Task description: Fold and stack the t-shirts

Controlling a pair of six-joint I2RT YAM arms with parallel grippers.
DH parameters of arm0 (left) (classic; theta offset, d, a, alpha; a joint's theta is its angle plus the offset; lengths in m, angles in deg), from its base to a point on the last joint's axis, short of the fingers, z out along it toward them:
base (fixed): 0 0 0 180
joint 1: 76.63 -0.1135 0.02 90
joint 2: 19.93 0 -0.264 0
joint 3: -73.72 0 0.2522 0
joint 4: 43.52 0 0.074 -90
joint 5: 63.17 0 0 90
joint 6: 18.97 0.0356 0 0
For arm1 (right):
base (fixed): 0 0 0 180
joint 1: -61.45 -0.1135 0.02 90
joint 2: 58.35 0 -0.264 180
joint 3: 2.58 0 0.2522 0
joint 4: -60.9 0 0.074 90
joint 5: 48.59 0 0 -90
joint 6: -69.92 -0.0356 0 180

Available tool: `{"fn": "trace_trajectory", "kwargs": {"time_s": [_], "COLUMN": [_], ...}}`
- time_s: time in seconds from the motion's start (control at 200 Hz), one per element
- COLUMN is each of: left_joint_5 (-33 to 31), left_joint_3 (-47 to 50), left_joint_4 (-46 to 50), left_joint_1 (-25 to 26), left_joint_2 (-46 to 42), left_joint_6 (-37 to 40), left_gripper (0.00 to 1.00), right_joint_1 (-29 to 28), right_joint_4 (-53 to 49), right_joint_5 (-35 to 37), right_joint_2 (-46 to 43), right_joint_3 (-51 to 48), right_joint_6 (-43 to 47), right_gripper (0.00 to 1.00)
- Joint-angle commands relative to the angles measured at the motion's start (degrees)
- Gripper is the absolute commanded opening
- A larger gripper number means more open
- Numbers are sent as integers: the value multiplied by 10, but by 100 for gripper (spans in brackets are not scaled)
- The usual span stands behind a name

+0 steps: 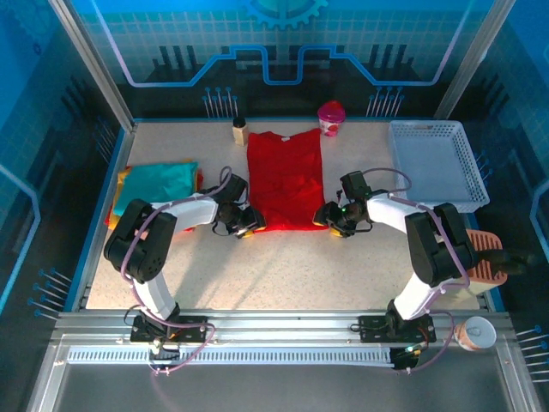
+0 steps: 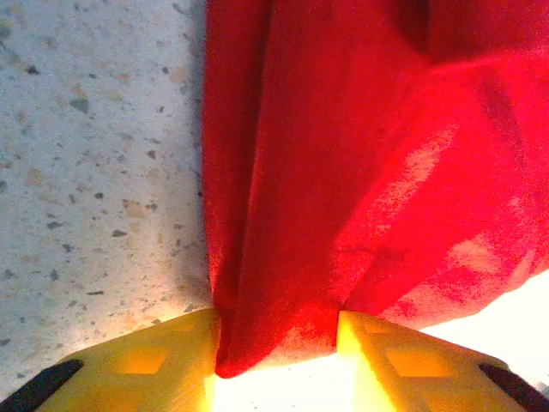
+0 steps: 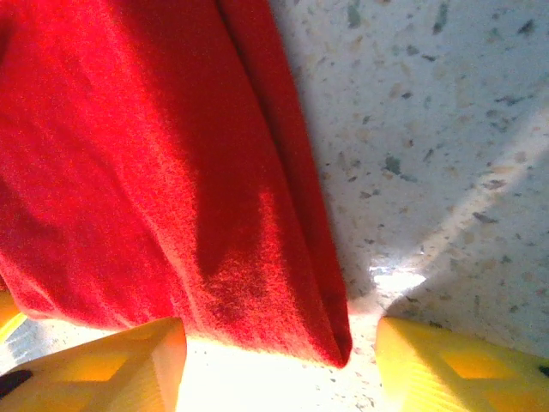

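A bright red t-shirt (image 1: 286, 180) lies folded lengthwise in the middle of the table. My left gripper (image 1: 243, 221) is at its near left corner. In the left wrist view a bunched fold of the red cloth (image 2: 343, 172) sits between the part-open yellow fingers (image 2: 163, 352) of that gripper (image 2: 276, 330). My right gripper (image 1: 330, 219) is at the near right corner. There the jaws (image 3: 281, 330) stand apart around the red corner (image 3: 171, 172), with a gap to the right finger (image 3: 446, 360). Folded t-shirts (image 1: 159, 182), teal on top of yellow and orange, are stacked at the left.
A white lattice basket (image 1: 429, 127) stands at the back right. A pink cup (image 1: 331, 118) and a small bottle (image 1: 239, 130) stand behind the red shirt. An orange ribbed object (image 1: 485, 253) lies at the right edge, and a cup (image 1: 474, 332) sits near the right base.
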State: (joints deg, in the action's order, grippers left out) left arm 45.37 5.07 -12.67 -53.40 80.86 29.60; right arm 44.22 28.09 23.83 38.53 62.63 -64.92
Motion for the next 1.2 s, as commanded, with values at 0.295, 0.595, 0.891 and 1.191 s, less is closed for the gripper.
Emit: {"fn": "trace_trajectory", "kwargs": {"time_s": [0.295,0.595,0.891,1.191], "left_joint_5": [-26,-38,-45,-54], "left_joint_3": [-19,-26,-35,-45], "left_joint_4": [5,9,11,26], "left_joint_1": [0,0,0,0], "left_joint_2": [12,19,28,29], "left_joint_6": [-6,2,3,8], "left_gripper": [35,35,29,14], "right_joint_1": [-16,-17,-19,-19], "right_joint_4": [30,41,38,25], "right_joint_5": [7,8,15,27], "right_joint_2": [31,34,40,26], "right_joint_3": [15,21,25,25], "right_joint_6": [-21,-30,-27,-21], "right_gripper": [32,27,16,7]}}
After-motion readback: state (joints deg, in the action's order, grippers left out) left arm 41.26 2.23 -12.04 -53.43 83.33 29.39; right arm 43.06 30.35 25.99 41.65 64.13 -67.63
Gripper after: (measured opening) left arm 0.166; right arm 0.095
